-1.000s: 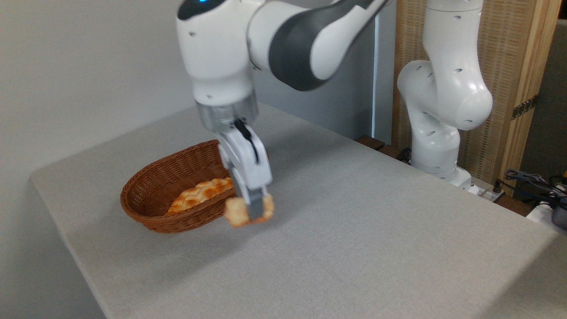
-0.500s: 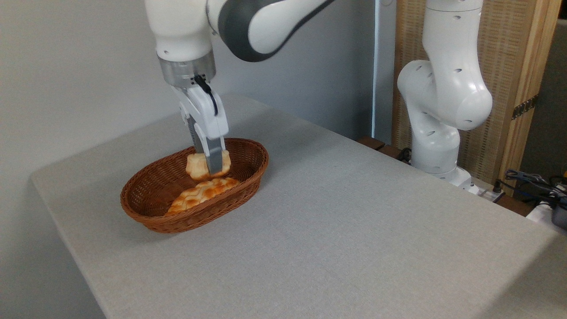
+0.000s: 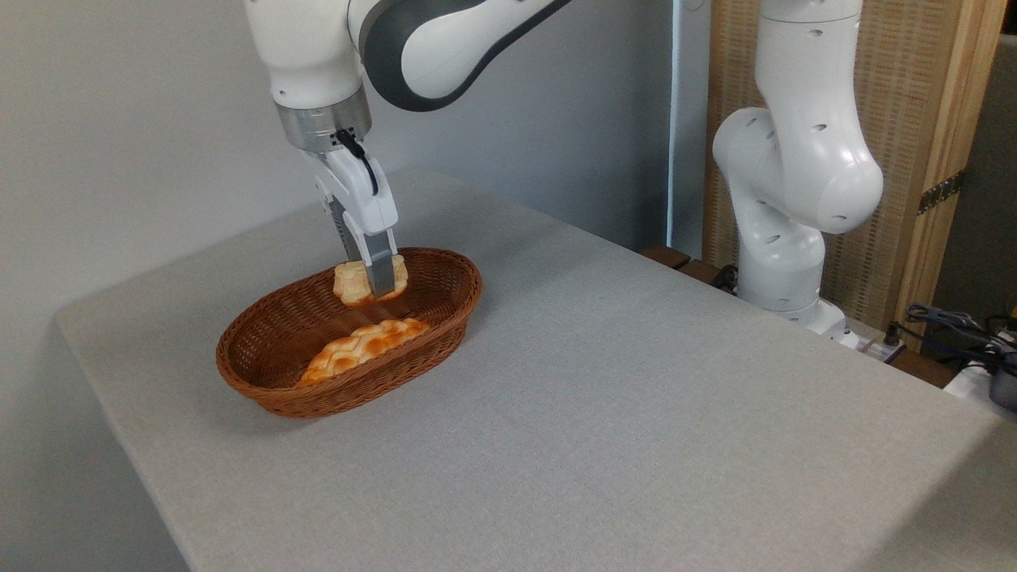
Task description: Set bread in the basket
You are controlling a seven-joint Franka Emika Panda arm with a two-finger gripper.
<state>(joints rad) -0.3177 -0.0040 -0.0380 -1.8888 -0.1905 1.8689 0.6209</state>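
You can see the white robot arm's two-finger gripper (image 3: pixel 373 284) pointing straight down, with its grey fingers (image 3: pixel 382 270) opening around the small round golden-yellow bun (image 3: pixel 353 283) with browned edges. The bun hangs over the back part of the oval reddish-brown woven wicker basket (image 3: pixel 270 378), near its far rim, and you cannot tell if it touches the basket floor. The bun is chunky and round, so it has no clear long side; its flat top seems to face up. The front finger hides the middle of the bun, so you only see its two ends. A longer, flatter golden loaf with a bumpy top (image 3: pixel 361 346) lies inside the basket near the front wall, running the long way of the basket, and that wall hides its lower edge. The basket sits on the grey cloth-covered table (image 3: pixel 604 413)
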